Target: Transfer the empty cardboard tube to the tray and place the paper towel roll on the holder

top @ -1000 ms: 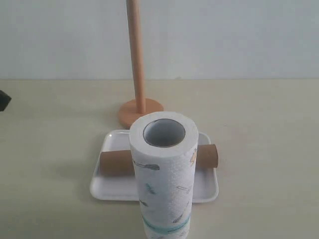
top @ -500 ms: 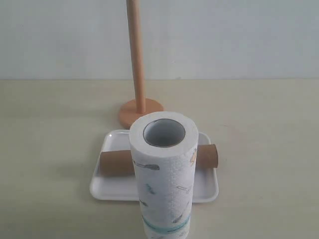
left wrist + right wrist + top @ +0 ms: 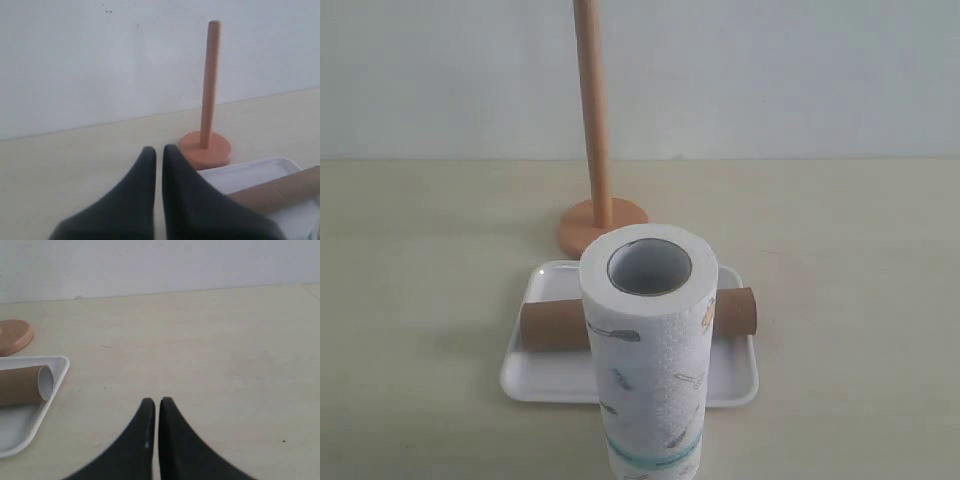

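Cardboard tube (image 3: pixel 735 312) across tray (image 3: pixel 520 385), apart from both jaws

The pale beige table (image 3: pixel 840 250) runs back to a white wall and carries three things down its middle. Farthest stands the wooden holder (image 3: pixel 595 150), upright on its round base. Just nearer lies the white tray (image 3: pixel 530 375), and nearest the paper towel roll (image 3: pixel 650 360) stands upright, hiding the tray's middle, its foot cut off by the frame

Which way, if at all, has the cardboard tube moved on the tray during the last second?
No. The cardboard tube has both ends at the same spots along the tray rim as before.
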{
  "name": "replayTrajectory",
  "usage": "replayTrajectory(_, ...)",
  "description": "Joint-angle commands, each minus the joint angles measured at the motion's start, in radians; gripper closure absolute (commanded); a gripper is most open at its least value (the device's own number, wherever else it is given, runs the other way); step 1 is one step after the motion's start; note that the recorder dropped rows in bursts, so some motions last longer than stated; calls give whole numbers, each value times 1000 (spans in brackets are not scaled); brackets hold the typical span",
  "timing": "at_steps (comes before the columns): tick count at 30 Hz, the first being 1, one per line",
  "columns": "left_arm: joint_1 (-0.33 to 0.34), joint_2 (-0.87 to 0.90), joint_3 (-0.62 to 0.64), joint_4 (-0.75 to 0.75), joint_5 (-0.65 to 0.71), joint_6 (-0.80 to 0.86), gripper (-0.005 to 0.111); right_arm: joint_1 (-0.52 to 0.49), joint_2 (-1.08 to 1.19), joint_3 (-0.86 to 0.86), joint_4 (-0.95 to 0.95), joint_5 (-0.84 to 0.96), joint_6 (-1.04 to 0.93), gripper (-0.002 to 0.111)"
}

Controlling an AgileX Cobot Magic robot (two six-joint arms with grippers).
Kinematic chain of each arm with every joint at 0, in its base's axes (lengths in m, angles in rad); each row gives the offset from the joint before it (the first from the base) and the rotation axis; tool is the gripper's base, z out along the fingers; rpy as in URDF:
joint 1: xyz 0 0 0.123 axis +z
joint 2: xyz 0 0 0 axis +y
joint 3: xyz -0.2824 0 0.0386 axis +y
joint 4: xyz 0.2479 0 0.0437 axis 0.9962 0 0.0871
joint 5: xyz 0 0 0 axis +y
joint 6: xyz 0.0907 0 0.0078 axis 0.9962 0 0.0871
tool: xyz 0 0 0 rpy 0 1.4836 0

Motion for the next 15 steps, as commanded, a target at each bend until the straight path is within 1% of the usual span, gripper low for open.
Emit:
replayTrajectory(1, 13, -94, 162, -21, -134, -145, 103, -4, -4, 0, -5, -11, 0, 106)
replayTrajectory(2, 13, -104, 221, -28, -226, -255, 103, -4, -4, 0, -5, -11, 0, 106)
replayTrajectory(3, 13, -104, 253, -36, -285, -314, 103, -4, -4, 0, -5, -11, 0, 106)
replayTrajectory(4, 13, -104, 323, -49, -386, -415, 103, -4, -4, 0, -5, -11, 0, 106)
replayTrajectory(5, 13, -119, 384, -34, -452, -465, 103, -4, -4, 0, -5, -11, 0, 106)
replayTrajectory(6, 13, -139, 415, -3, -465, -467, 103, -4, -4, 0, -5, -11, 0, 106)
replayTrajectory(7, 13, -185, 467, 79, -475, -467, 103, -4, -4, 0, -5, -11, 0, 106)
replayTrajectory(9, 13, -250, 542, 166, -475, -467, 103, -4, -4, 0, -5, -11, 0, 106)
replayTrajectory(11, 13, -305, 587, 216, -475, -467, 103, -4, -4, 0, -5, -11, 0, 106)
replayTrajectory(12, 13, -325, 587, 242, -475, -467, 103, -4, -4, 0, -5, -11, 0, 106)
replayTrajectory(13, 13, -336, 587, 287, -427, -467, 103, -4, -4, 0, -5, -11, 0, 106)
replayTrajectory(15, 13, -336, 587, 328, -387, -467, 103, -4, -4, 0, -5, -11, 0, 106)
